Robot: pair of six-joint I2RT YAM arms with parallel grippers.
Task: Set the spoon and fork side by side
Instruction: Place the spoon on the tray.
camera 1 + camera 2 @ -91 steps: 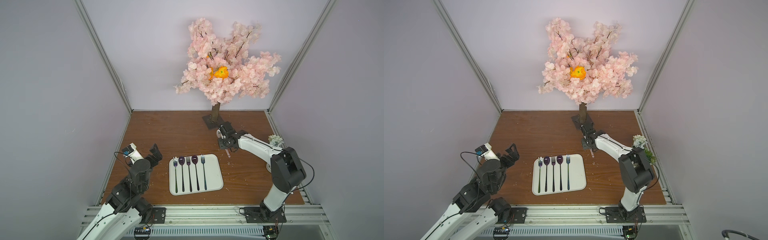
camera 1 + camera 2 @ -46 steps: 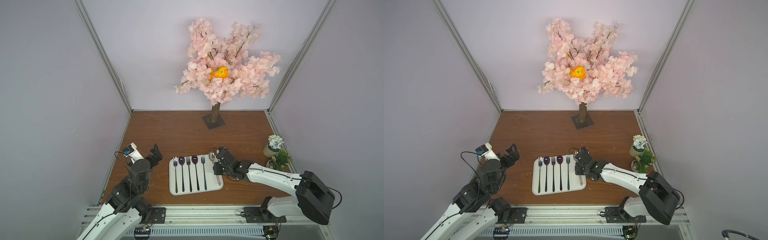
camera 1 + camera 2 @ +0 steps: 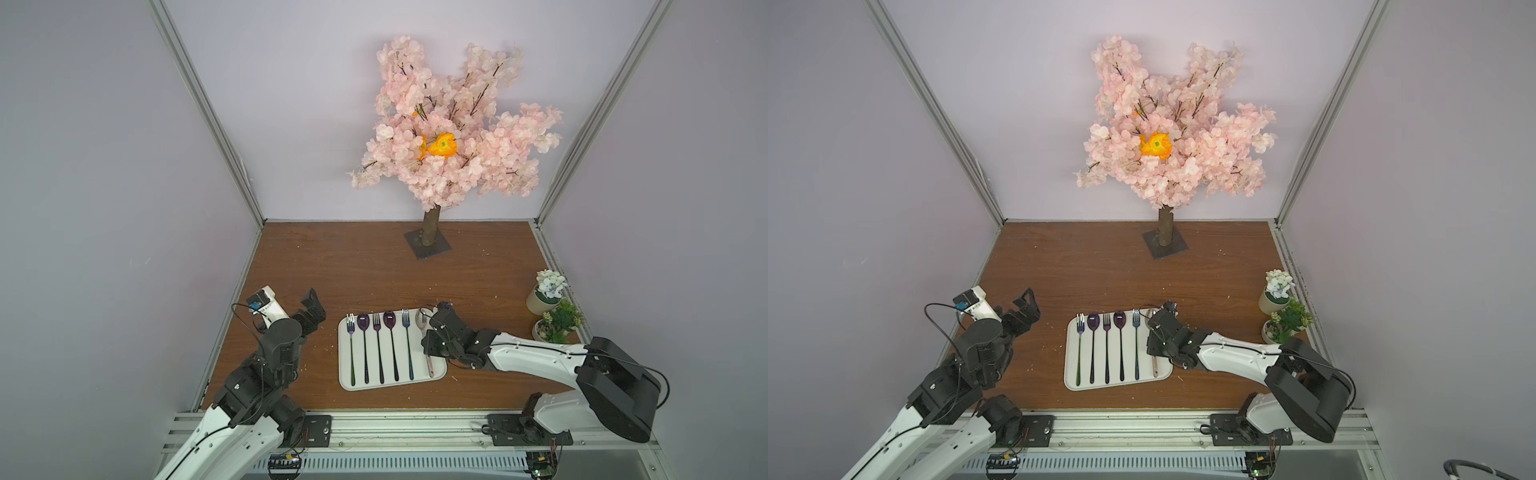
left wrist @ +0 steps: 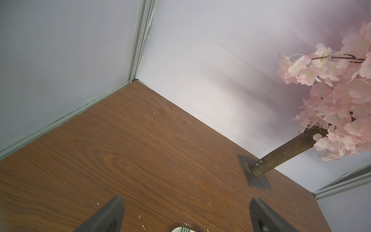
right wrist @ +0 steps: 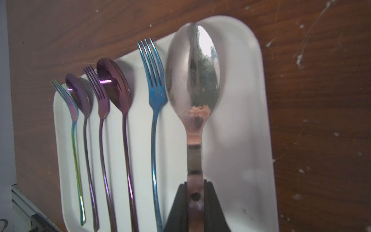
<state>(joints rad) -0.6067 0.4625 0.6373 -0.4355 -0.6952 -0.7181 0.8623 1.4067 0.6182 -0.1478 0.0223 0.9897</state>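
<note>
A silver spoon point(image 5: 192, 70) is pinched by its handle in my right gripper point(image 5: 195, 183), which is shut on it. In both top views the spoon point(image 3: 420, 319) hangs low along the right side of the white tray point(image 3: 345, 384), parallel to a blue fork point(image 3: 406, 332) just to its left; whether it touches the tray I cannot tell. The right gripper point(image 3: 432, 336) sits over the tray's right edge. My left gripper point(image 3: 313, 307) is open and empty, raised left of the tray; its fingers point(image 4: 118, 202) frame bare wood.
The tray also carries two purple spoons point(image 3: 363, 321) point(image 3: 389, 319) and two more forks point(image 3: 350, 322) point(image 3: 376, 322), all in a row. A blossom tree on a metal base point(image 3: 428, 245) stands at the back. Two potted plants point(image 3: 544, 291) point(image 3: 559, 320) sit at the right edge.
My right arm swung from beside the tree base forward to the tray, carrying the spoon, and now holds it alongside the blue fork. The left arm has stayed put.
</note>
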